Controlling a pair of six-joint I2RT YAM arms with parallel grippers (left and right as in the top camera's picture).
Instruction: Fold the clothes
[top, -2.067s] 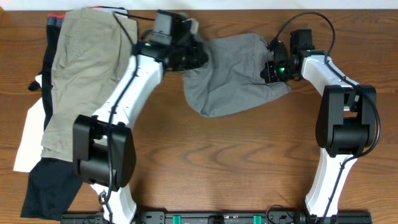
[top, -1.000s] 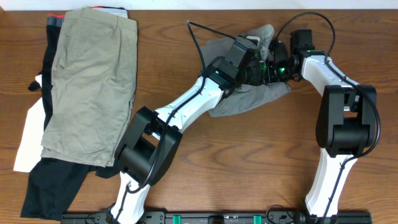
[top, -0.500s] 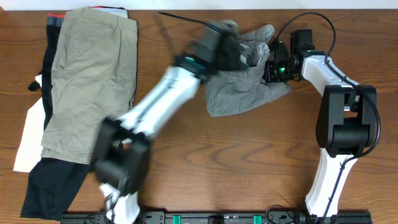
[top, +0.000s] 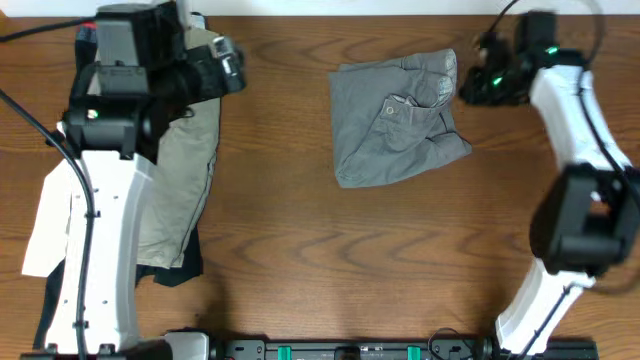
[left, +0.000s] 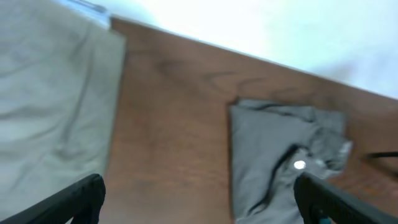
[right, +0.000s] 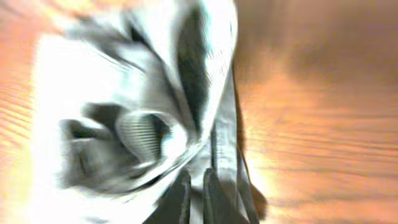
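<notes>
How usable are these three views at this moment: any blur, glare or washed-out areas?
Overhead: evenly lit and mostly sharp, grey shorts crisp, only the right arm smeared near its upper end. Left wrist: soft throughout, the wall beyond the table blown out white. Right wrist: heavy motion blur, orange cast, the shorts' cloth overexposed nearly to white.

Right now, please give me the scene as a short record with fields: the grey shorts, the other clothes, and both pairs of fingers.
grey shorts: folded into a compact bundle, mid-table, button facing up
khaki shorts: flat at the left, partly hidden by the left arm
left fingers: wide open, empty, over the khaki shorts' edge
right fingers: nearly together by the grey shorts' right edge; grip too blurred to tell
</notes>
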